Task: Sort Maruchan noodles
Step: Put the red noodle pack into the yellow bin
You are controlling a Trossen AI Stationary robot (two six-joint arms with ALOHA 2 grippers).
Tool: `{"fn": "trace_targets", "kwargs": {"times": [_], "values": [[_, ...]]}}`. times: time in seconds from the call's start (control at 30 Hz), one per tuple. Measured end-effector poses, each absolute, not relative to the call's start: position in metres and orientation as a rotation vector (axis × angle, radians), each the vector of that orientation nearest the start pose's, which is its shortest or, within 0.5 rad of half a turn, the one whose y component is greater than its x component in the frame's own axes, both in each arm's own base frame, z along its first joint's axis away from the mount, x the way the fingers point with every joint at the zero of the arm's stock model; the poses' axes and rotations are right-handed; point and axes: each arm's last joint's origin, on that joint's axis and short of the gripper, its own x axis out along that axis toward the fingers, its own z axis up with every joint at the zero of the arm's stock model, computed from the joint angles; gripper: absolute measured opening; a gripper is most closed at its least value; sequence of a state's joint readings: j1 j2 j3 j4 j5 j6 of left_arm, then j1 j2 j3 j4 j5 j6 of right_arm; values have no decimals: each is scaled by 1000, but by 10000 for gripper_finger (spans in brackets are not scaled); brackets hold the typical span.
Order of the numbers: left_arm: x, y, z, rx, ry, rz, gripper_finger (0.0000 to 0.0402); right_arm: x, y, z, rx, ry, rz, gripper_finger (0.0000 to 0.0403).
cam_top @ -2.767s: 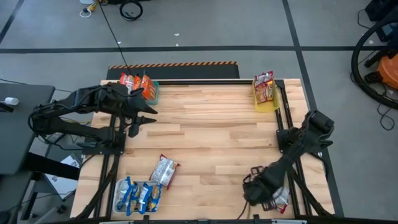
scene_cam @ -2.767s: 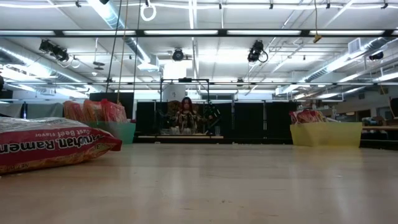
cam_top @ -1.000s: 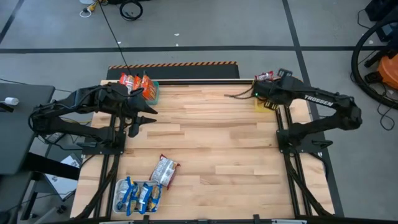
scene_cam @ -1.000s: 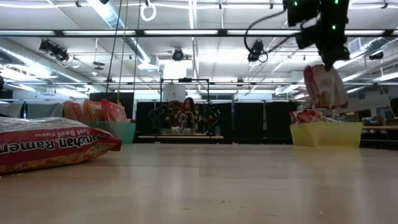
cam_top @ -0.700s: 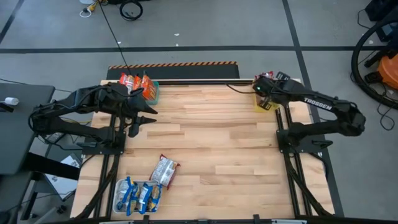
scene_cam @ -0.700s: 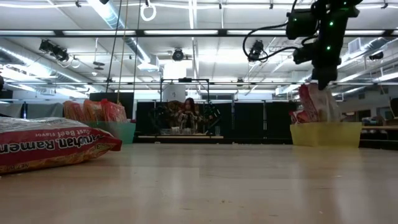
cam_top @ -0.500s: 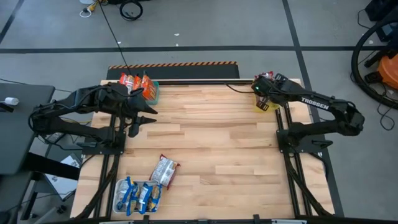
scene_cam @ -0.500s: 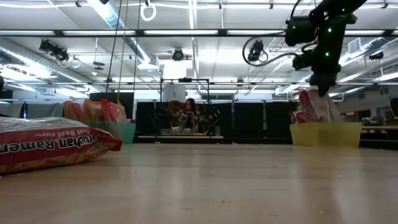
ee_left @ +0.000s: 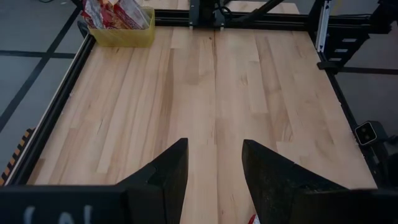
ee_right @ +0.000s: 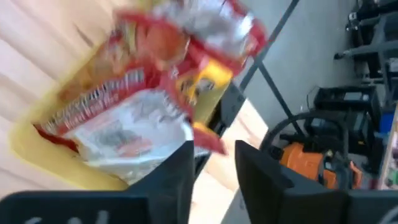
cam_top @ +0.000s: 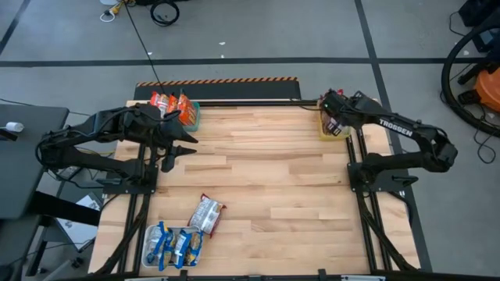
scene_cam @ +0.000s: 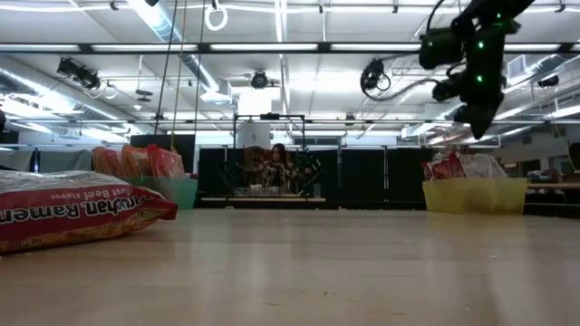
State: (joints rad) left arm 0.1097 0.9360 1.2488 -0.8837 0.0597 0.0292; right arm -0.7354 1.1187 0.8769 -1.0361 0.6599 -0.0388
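Red-and-white noodle packets (ee_right: 130, 118) lie piled in the yellow tray (cam_top: 334, 125) at the table's far right corner. My right gripper (ee_right: 214, 155) hangs open just above them (scene_cam: 478, 127), touching none. One red-and-white packet (cam_top: 207, 215) lies flat on the table near the front left, and it looms large in the low view (scene_cam: 72, 213). Blue-and-yellow packets (cam_top: 173, 246) fill the white tray. Orange packets (cam_top: 176, 108) stand in the teal tray. My left gripper (cam_top: 181, 150) waits open over the table's left side (ee_left: 214, 152).
The three trays sit at the table's corners: teal tray (scene_cam: 172, 190) far left, yellow tray (scene_cam: 473, 195) far right, white tray (cam_top: 152, 234) near left. Bare wood (cam_top: 273, 179) spans the middle and the near right. Black frame rails (cam_top: 355, 148) run along the table's sides.
My right gripper came down over the yellow tray with a red-and-white packet hanging below it, set the packet in among the others, let go and rose a little. The packet now lies in the tray.
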Motion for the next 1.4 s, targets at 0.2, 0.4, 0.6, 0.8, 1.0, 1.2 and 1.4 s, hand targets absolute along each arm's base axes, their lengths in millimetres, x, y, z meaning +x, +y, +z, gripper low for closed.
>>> {"fn": "trace_targets", "kwargs": {"times": [0.2,0.4,0.6,0.8,1.0,1.2,1.4], "values": [[159,16,396,-20,569,40,156,156,-125,297,156,1030,-805,147],[159,16,396,-20,569,40,156,214,-92,307,255,690,-434,146],[159,16,396,-20,569,40,156,269,-35,288,451,651,-237,146],[159,16,396,-20,569,40,156,324,24,256,655,576,-104,160],[159,16,396,-20,569,41,156,358,66,217,947,483,-132,180],[159,16,396,-20,569,40,156,383,100,194,1129,453,-253,181],[159,16,396,-20,569,41,156,416,124,180,1220,402,-329,181]]}}
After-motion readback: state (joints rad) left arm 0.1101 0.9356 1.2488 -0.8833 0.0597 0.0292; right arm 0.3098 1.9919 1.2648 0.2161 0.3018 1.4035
